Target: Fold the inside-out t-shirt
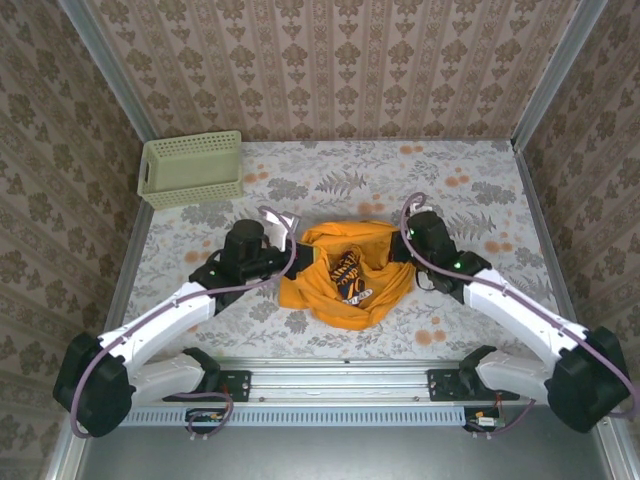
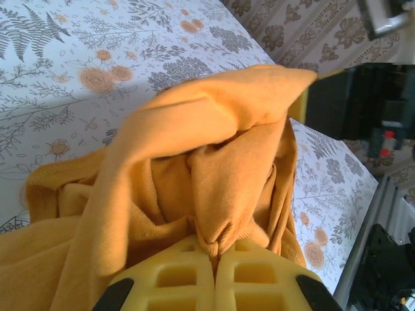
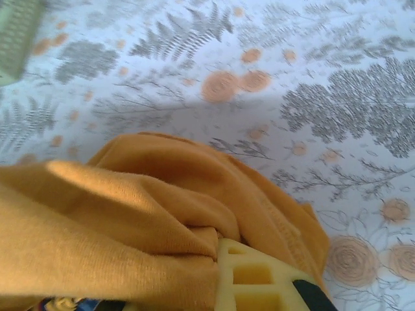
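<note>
1. Nearest me, the left gripper (image 2: pixel 215 256): I am seeing its yellow fingers (image 2: pixel 175 278) pressed together, pinching a pleat of the inside-out t-shirt (image 2: pixel 194 149). It is biting the shirt's 9 o'clock edge.
2. The right gripper (image 3: pixel 224 259) is clamping orange cloth at the shirt's 3 o'clock edge. One finger is hiding under fabric, and the fold is disappearing tightly into the bite.
3. The shirt is hanging bunched over the middle of the table (image 1: pixel 470 190), between the two grippers, with a dark print (image 1: pixel 350 280) showing at its centre. I am judging these opposite grips as set for drawing the cloth apart and flattening it. No fold is made yet.
4. Farthest, at 10 o'clock, the pale green basket (image 1: pixel 192 168) is sitting well apart from the shirt, out of the working area.
</note>
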Controlling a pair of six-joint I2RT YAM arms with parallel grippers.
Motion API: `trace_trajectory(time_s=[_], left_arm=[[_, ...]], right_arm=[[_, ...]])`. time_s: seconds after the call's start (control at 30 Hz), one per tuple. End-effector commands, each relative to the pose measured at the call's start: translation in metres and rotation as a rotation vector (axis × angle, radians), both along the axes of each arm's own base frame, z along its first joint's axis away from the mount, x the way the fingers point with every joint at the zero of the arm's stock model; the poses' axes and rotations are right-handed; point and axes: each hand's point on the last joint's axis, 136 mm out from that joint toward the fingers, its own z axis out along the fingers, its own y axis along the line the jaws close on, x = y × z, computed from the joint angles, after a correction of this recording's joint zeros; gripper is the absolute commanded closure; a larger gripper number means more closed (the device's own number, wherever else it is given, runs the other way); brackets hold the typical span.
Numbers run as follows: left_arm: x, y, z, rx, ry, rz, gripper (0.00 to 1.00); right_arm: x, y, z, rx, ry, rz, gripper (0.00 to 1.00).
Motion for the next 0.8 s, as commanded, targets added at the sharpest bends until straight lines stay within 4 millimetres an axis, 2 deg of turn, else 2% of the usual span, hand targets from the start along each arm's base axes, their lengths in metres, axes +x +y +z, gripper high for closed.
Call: trace_trajectory(time_s=[0.0, 0.03, 0.07, 0.13, 0.2, 0.27, 0.3, 0.37, 0.43, 0.5, 0.57, 0.67, 0.77], left_arm=[[0.009, 0.008, -0.009, 0.051, -0.004, 0.029, 0.99], [0.012, 0.010, -0.012, 0.064, 0.003, 0.043, 0.98], [0.016, 0.014, -0.018, 0.083, 0.014, 0.067, 0.92], [0.025, 0.023, -0.030, 0.136, 0.046, 0.126, 0.90], [0.033, 0.035, -0.044, 0.194, 0.088, 0.188, 0.90], [0.039, 0.045, -0.054, 0.223, 0.128, 0.225, 0.89], [0.039, 0.049, -0.059, 0.229, 0.146, 0.237, 0.88], [0.040, 0.053, -0.065, 0.233, 0.166, 0.250, 0.86], [0.038, 0.052, -0.067, 0.226, 0.169, 0.241, 0.83], [0.037, 0.051, -0.067, 0.214, 0.172, 0.241, 0.82], [0.037, 0.051, -0.067, 0.204, 0.173, 0.240, 0.81], [0.037, 0.049, -0.067, 0.194, 0.178, 0.240, 0.81], [0.036, 0.048, -0.066, 0.184, 0.180, 0.236, 0.81]], right_arm=[[0.022, -0.020, -0.027, -0.039, 0.153, -0.095, 1.00], [0.031, -0.020, -0.036, -0.055, 0.183, -0.100, 1.00], [0.043, -0.020, -0.044, -0.081, 0.213, -0.105, 1.00], [0.060, -0.016, -0.052, -0.134, 0.243, -0.087, 0.88], [0.065, -0.012, -0.051, -0.170, 0.241, -0.068, 0.70], [0.057, 0.003, -0.038, -0.172, 0.182, -0.007, 0.57], [0.049, 0.014, -0.029, -0.171, 0.142, 0.040, 0.54], [0.029, 0.039, -0.015, -0.182, 0.079, 0.143, 0.51], [0.007, 0.070, -0.012, -0.172, 0.039, 0.265, 0.51], [-0.013, 0.104, -0.017, -0.123, 0.030, 0.380, 0.52], [-0.022, 0.124, -0.029, -0.112, 0.038, 0.424, 0.50], [-0.026, 0.145, -0.053, -0.106, 0.054, 0.467, 0.47], [-0.018, 0.155, -0.067, -0.112, 0.069, 0.462, 0.46]])
